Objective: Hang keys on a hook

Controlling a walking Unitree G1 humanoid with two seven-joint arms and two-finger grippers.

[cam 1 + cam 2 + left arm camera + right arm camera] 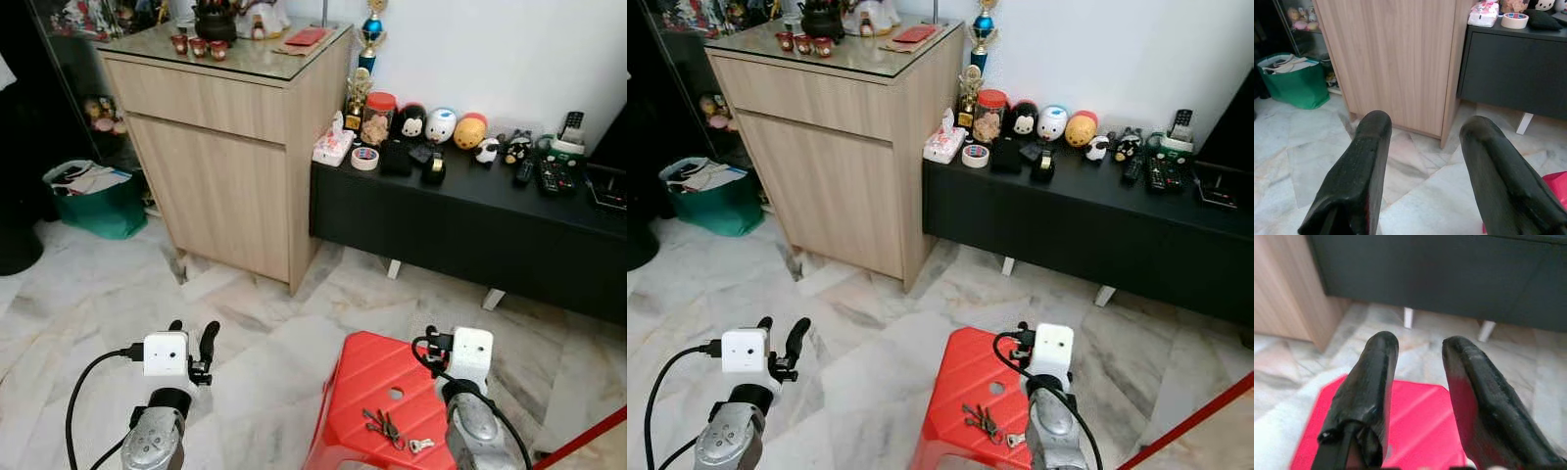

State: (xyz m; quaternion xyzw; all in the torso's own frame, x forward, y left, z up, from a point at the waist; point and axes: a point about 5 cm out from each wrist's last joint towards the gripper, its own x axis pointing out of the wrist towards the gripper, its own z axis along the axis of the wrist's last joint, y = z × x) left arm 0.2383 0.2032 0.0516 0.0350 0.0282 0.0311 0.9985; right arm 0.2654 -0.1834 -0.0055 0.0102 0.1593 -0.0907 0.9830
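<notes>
Keys (389, 428) lying loose on a red stool (364, 387), near its front edge, touched by nothing. Right hand (1418, 382) above the stool's far part, fingers apart, holding nothing. Left hand (1422, 161) over the marble floor (118, 304) to the stool's left, fingers spread wide, empty. Beyond, a wooden cabinet (225, 147) beside a low black counter (470, 220) crowded with small toys.

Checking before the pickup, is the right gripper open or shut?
Open. In its wrist view the right gripper shows a clear gap between its black fingers, above the red stool.
</notes>
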